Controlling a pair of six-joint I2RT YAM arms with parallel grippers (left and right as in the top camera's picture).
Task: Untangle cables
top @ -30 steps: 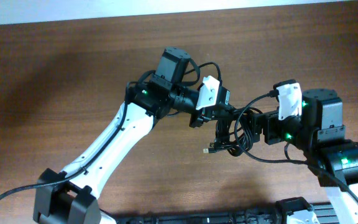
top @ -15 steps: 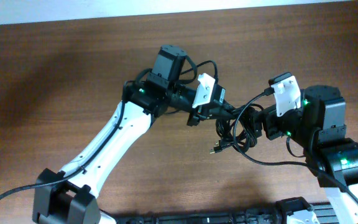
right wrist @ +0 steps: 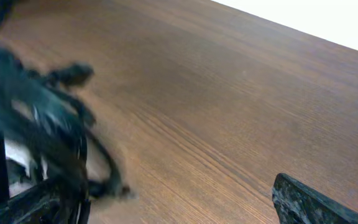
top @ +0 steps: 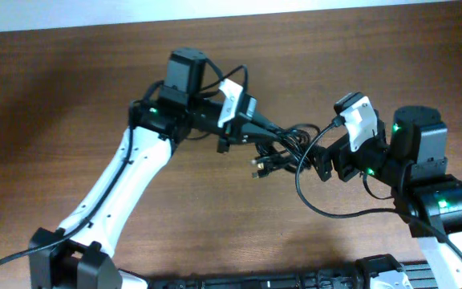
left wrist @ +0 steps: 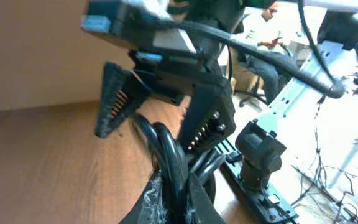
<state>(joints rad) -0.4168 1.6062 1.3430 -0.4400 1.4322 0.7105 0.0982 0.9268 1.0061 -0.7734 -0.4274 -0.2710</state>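
Brown wood-grain worktop (top: 62, 88), with a pale strip of wall along its far edge in the overhead view. Item one: the cables (top: 285, 144), thin black cords gathered in a tangled bundle near the middle of the worktop, between the two arms; loops spill to the right and one short plug end (top: 257, 170) pokes out at the lower left of the bundle. Whether the bundle rests on the wood or hangs just above it cannot be told. Item two: the left fingers (left wrist: 112, 106), black with ridged inner faces, closed on the cables; the left wrist view shows several cords passing between them and running down out of the picture. The white left arm (top: 111, 185) reaches in from the lower left, its wrist turned toward the bundle. Item three: the right fingers (right wrist: 309, 202), spread wide and holding nothing that can be made out; the right wrist view shows one finger at the lower right, with bare wood across the gap. In that view the cables are a blurred dark mass at the left, and contact with the near finger cannot be judged. From overhead, the right fingers sit just beside the bundle's right edge. Background, left wrist view: a seated person (left wrist: 267, 28) well beyond the worktop.
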